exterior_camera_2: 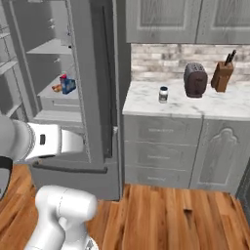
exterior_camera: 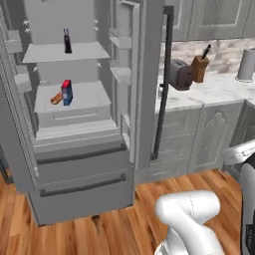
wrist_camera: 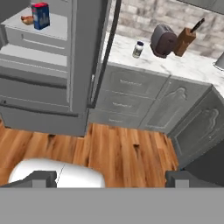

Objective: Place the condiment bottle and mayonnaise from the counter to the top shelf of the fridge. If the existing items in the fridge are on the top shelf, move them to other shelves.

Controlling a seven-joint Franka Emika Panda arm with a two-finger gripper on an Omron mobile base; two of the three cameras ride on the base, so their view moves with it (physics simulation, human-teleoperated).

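Right base view, mayonnaise (exterior_camera_2: 163, 94), squat white jar, dark lid

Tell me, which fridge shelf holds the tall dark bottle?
The top shelf holds the dark bottle, standing upright and alone. The shelf below it carries the red and blue pack beside a small orange item.

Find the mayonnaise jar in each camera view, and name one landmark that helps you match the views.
Left base view: partly hidden behind the open fridge door's handle.
Right base view: mayonnaise at centre, on the counter, left of the toaster.
Hand view: mayonnaise at upper centre, left of the toaster.
Shared landmark: the toaster.
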